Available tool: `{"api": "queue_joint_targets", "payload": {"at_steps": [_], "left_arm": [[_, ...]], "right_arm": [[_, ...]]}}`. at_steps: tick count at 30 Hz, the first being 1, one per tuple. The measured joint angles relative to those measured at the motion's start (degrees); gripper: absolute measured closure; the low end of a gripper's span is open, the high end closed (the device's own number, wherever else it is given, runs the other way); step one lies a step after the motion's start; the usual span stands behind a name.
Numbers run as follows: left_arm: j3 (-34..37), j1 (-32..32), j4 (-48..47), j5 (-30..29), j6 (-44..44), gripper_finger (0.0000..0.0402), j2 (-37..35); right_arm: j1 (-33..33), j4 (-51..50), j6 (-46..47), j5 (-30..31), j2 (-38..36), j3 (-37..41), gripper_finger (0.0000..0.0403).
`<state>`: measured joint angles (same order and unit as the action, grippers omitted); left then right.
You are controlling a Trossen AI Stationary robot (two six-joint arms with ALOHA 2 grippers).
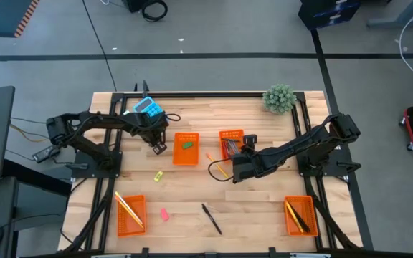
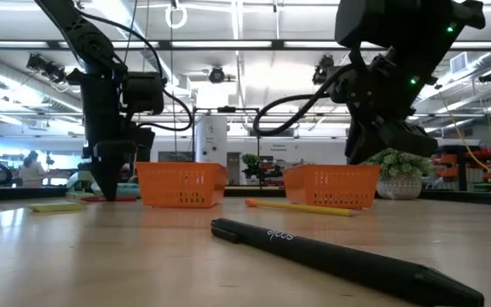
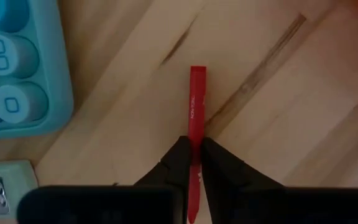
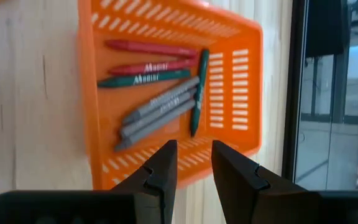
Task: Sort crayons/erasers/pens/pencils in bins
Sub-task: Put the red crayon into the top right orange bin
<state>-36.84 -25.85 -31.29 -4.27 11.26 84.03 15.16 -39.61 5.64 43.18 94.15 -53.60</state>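
A: From the high view, what have I got?
B: I see my left gripper (image 1: 157, 148) down on the desk (image 1: 192, 193) between the blue calculator (image 1: 148, 107) and a bin (image 1: 186, 149) holding a green eraser (image 1: 187, 145). My right gripper (image 1: 239, 172) hangs beside the crayon bin (image 1: 231, 142), arm stretched in from the right.

A: Low view?
B: A black pen (image 2: 339, 256) lies in front, its print too faint for me to read. The left arm stands upright, tip at the desk.

A: Left wrist?
B: My fingers (image 3: 178, 163) are clamped on a red crayon (image 3: 195, 118); its label is illegible.

A: Right wrist?
B: That gripper is released, holding nothing, above crayons (image 4: 157, 102) in the bin; two read "Mauiri" or similar.
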Motion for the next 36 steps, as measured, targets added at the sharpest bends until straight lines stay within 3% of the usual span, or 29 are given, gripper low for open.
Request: {"api": "queue_joint_targets", "payload": {"at_steps": [12,23,28,36], "left_arm": [[-5.4,0.5,-4.1,0.1,-1.9,0.0373,0.1],[-19.7,4.7,-13.3,-0.7,-2.7,0.0367,0.0],[-25.7,8.7,-6.3,-0.8,-9.8,0.0366,0.0],[-26.5,14.0,10.8,-0.8,-22.0,0.0363,2.3]], "right_arm": [[0.0,-4.5,2.4,0.0,0.0,0.0,0.0296],[2.5,-25.2,19.5,4.8,0.0,0.0,0.0296],[7.1,-33.4,29.9,8.3,-2.3,0.0,0.0296],[15.2,-34.2,40.0,14.7,-13.6,0.0,0.0296]]}}
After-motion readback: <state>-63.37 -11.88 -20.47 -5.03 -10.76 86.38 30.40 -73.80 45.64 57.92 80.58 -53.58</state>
